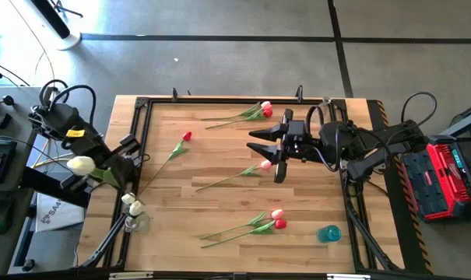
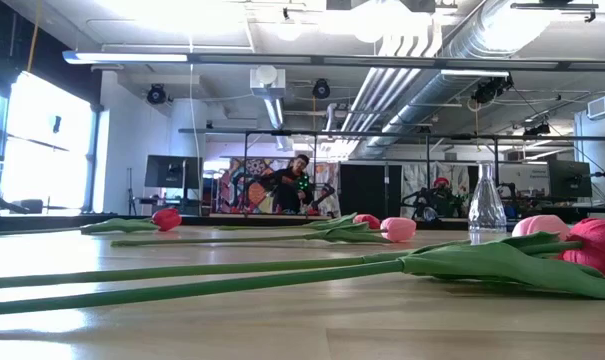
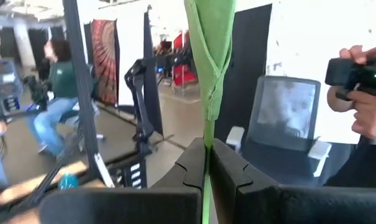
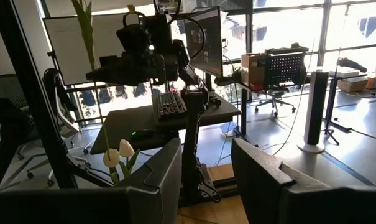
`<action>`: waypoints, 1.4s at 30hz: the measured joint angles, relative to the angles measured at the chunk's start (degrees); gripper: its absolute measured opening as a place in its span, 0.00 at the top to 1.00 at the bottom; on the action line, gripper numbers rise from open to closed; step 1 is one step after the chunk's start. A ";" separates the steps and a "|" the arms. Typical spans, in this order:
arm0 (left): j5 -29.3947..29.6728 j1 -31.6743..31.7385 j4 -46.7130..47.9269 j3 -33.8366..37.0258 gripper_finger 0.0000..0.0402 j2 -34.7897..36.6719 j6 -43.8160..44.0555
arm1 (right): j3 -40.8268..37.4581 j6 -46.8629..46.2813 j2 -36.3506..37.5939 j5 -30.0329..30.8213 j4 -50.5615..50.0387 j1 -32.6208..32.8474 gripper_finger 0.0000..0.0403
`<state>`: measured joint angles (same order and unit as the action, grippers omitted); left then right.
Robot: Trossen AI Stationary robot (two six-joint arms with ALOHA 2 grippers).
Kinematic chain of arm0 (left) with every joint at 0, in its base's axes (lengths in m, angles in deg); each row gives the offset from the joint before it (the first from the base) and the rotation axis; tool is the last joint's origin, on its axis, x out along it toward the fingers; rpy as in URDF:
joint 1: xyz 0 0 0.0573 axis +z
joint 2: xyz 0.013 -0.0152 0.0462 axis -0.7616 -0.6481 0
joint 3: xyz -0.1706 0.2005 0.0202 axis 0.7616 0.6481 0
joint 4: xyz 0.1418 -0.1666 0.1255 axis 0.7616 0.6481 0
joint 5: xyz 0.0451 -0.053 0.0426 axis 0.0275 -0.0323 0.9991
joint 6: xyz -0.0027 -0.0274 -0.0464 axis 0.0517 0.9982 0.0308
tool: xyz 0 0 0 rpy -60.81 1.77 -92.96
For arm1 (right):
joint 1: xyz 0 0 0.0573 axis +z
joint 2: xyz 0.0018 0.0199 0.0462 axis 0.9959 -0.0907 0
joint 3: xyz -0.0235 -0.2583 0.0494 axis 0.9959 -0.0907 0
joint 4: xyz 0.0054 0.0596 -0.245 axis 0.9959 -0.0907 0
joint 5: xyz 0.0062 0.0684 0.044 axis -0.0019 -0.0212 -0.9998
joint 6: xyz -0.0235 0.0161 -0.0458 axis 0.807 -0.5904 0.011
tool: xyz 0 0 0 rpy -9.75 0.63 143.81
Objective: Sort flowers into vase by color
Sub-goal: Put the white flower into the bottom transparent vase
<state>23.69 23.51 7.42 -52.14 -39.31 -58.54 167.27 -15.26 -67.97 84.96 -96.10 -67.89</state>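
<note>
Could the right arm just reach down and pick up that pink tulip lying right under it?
Probably yes. The right gripper hangs open above the pink tulip in mid-table, holding nothing, and that flower lies alone on bare wood.

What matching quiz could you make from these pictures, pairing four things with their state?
Things:
1. left gripper
2. right gripper
3. clear vase
4. red tulip

States:
a. lies flat on the table, alone
b. open, above the table
c. holds white flowers
d. shut on a green stem

Pairs: 1-d, 2-b, 3-c, 4-a
</note>
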 joint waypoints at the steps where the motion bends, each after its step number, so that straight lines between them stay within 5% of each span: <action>1: 0.00 -0.02 -0.76 -0.59 1.00 -0.63 -0.77 | 0.00 0.00 0.00 0.00 -0.02 0.00 0.68; 24: -2.75 -10.19 -1.31 -6.30 1.00 -8.90 1.27 | 0.00 0.01 0.00 0.00 -0.31 0.00 0.68; 42: 12.24 -24.59 8.45 -4.17 1.00 -3.32 -0.03 | 0.02 0.01 0.00 0.00 -0.35 0.00 0.68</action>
<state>35.93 -1.07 15.86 -56.31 -42.64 -58.57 167.29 -15.25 -67.97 84.96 -96.45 -67.89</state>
